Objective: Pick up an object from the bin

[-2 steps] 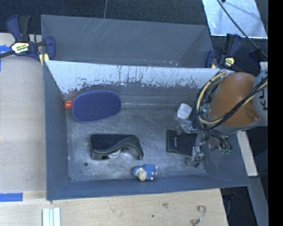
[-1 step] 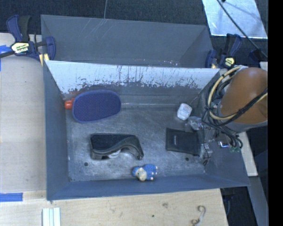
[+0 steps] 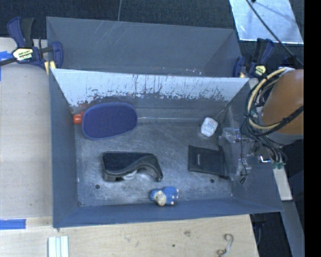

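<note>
Far left, by the bin's [image 3: 64, 159] back slope: a blue oval pad [image 3: 109, 119] is being seen lying flat, an orange stub [image 3: 77, 119] touching its left end.

Centre-left: a black curved piece [image 3: 131, 166], well apart from the pad.

Low centre: a small blue-and-cream toy [image 3: 165, 196], near the front wall.

Right of centre: a flat black block [image 3: 206, 160], with a small white piece [image 3: 209, 127] near it, toward the back.

Far right: the gripper [image 3: 239, 162] is being held low at the block's right edge, close to the right wall. Whether it is open or closed cannot be told, and nothing is being seen in its hold.

Risk, as judged: the block is lying flat, so it could be pushed along rather than lifted. The wall could also be struck.

No brand, label or writing is being made out on anything in the bin.
</note>
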`<state>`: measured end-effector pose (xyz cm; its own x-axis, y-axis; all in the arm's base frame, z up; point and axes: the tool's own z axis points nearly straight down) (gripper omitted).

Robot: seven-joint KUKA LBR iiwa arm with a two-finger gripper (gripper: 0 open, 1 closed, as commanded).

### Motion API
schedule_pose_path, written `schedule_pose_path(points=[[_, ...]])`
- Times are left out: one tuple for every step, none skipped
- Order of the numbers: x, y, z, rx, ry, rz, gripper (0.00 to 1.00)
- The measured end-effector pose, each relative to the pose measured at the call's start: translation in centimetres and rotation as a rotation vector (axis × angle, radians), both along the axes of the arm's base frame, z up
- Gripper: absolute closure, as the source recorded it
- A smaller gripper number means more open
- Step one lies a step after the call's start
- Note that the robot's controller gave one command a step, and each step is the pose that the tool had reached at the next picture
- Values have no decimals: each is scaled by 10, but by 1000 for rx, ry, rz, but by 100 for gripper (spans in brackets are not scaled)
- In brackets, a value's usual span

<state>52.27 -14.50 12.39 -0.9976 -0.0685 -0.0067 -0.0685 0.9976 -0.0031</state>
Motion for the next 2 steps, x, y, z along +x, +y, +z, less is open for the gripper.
schedule_pose_path(points=[[11,11,-55,4,8,-195,0],[11,11,-55,3,7,-194,0]])
